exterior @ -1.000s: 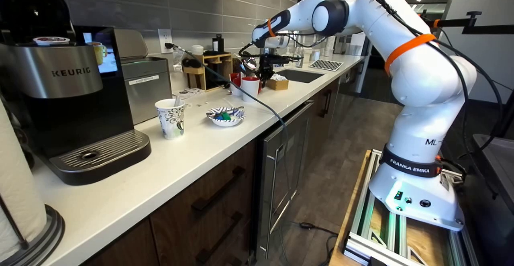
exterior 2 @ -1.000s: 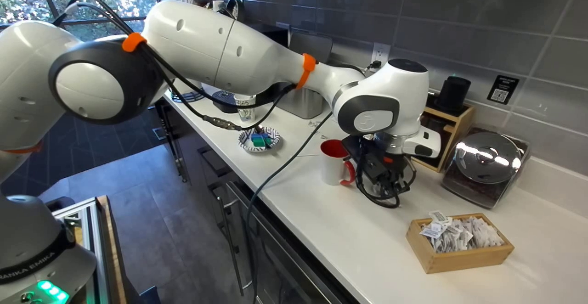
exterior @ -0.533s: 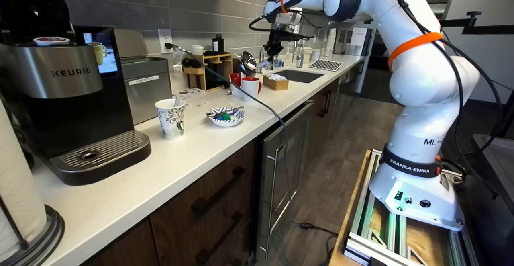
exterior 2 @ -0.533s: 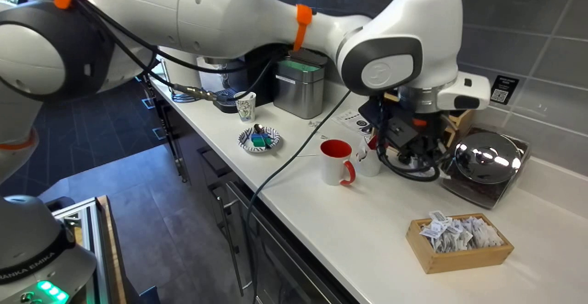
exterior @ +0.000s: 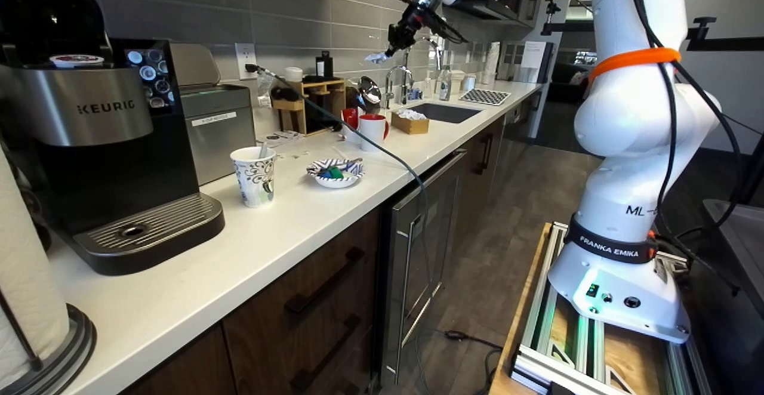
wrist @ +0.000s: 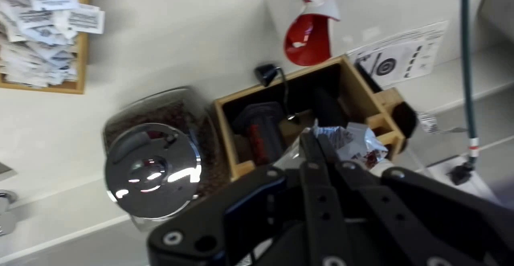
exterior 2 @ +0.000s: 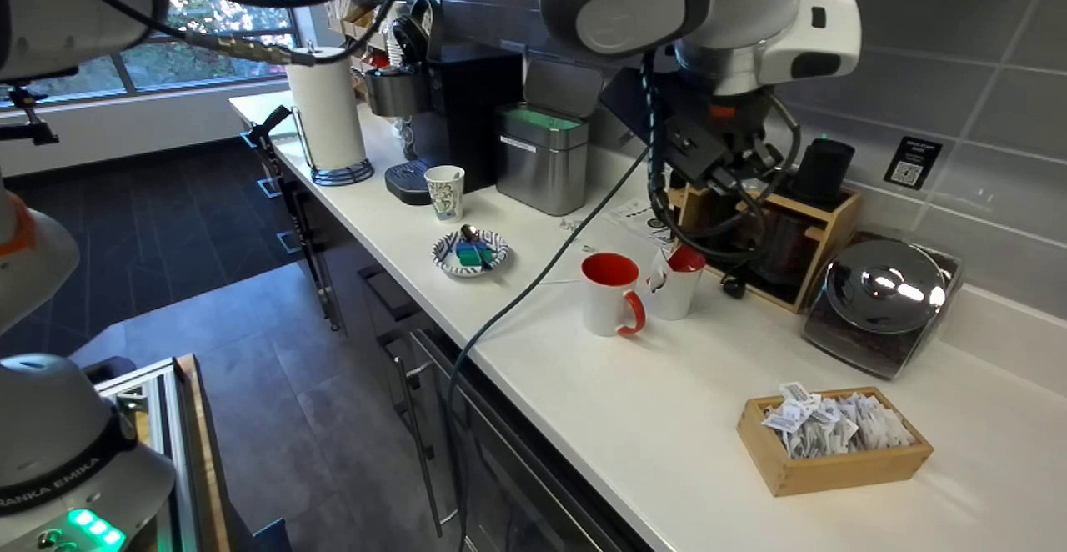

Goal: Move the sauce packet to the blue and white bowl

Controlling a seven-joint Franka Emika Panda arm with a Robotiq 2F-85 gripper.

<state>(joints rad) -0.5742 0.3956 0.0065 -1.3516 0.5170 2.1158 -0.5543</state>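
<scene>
End effector [wrist: 316, 137] risen and tilted further since earlier frame, clamped on sauce packet [wrist: 354, 140]; packet juts past gripping tips, higher than blue and white bowl [exterior: 337, 184], well apart from it.

Sauce packet [wrist: 357, 143] blurred, partly hidden by jaws; arm [exterior: 638, 123] cut by top edge.

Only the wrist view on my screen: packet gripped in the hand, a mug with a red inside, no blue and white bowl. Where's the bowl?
Observer: In both exterior views the blue and white bowl sits on the counter, near the patterned paper cup but apart from it.
Operator: Anything lying in it that the packet might land on?
Observer: Yes, blue and green items lie in it.
</scene>
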